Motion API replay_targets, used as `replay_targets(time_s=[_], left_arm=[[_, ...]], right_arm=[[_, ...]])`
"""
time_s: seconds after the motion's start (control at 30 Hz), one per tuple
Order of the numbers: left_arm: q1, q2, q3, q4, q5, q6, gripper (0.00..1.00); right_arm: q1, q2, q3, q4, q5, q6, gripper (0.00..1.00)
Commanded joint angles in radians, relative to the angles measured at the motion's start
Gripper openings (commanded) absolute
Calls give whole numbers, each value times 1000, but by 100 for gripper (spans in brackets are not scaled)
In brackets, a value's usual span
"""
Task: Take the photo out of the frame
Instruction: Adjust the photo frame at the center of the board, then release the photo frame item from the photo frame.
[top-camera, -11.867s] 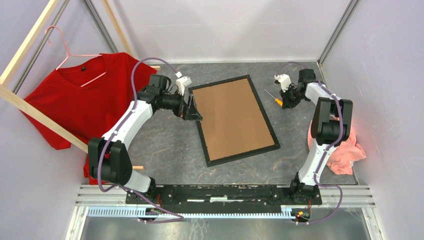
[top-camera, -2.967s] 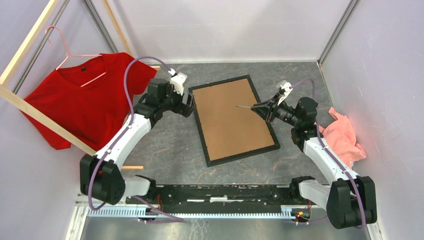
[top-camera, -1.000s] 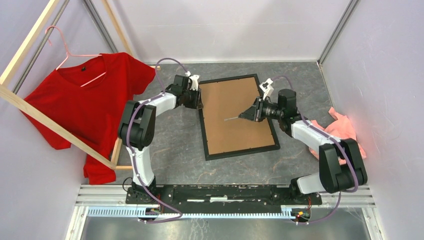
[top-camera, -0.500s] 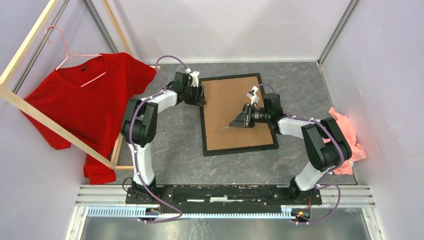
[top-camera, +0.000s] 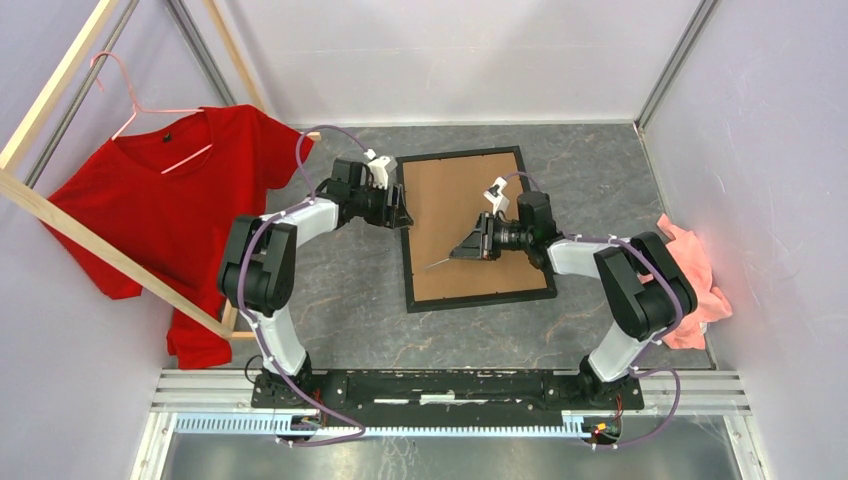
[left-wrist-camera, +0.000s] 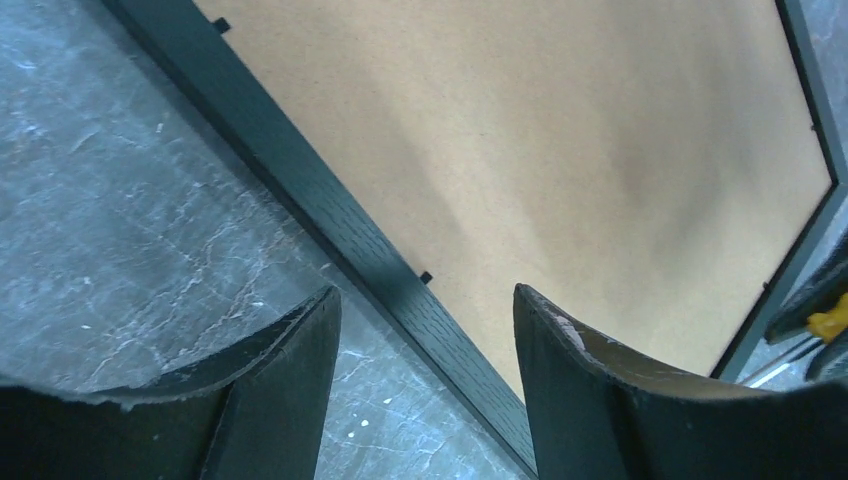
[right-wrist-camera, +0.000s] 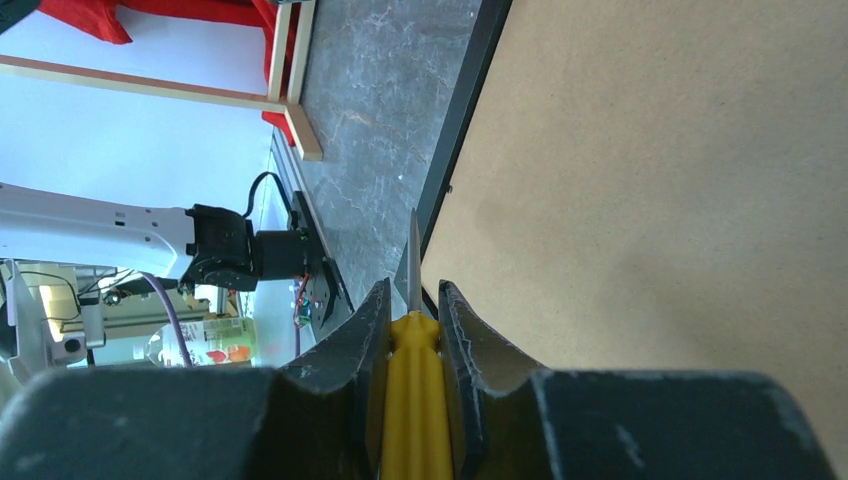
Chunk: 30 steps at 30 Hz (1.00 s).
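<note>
The black frame (top-camera: 480, 298) lies face down on the table, its brown backing board (top-camera: 455, 200) up. The photo is hidden under that board. My left gripper (top-camera: 398, 207) is open, low over the frame's left rail (left-wrist-camera: 300, 190); the rail runs between its fingers (left-wrist-camera: 425, 300), untouched. A small black tab (left-wrist-camera: 426, 277) sits on the rail's inner edge just ahead. My right gripper (top-camera: 470, 248) hovers over the board, shut on a yellow-handled screwdriver (right-wrist-camera: 412, 400). Its thin shaft (right-wrist-camera: 413, 260) points at the left rail, near the front left corner.
A red T-shirt (top-camera: 170, 200) hangs on a pink hanger from a pale wooden rack (top-camera: 110, 265) at the left. A pink cloth (top-camera: 690, 290) lies by the right wall. Pale walls close in the back and both sides.
My left gripper has partly closed and slid slightly nearer along the left rail. My right gripper has carried the screwdriver left and nearer across the board, toward the left rail.
</note>
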Motion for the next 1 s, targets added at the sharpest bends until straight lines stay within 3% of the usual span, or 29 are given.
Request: replay_targets(time_s=[0.0,0.23,0.43,0.97], left_arm=[[1,1,-11,43,90,44,69],[2,16,-59,88,96,27,68],[4,38,-38,42,113,47,66],[4,34,-114,109,166,57,54]], right_arm=[[19,16,-5,65,20,5,0],[25,36,-2,72,40,-3,0],[49,113,91,-39,32,-109,0],[60,160,107,-16,27,-45,0]])
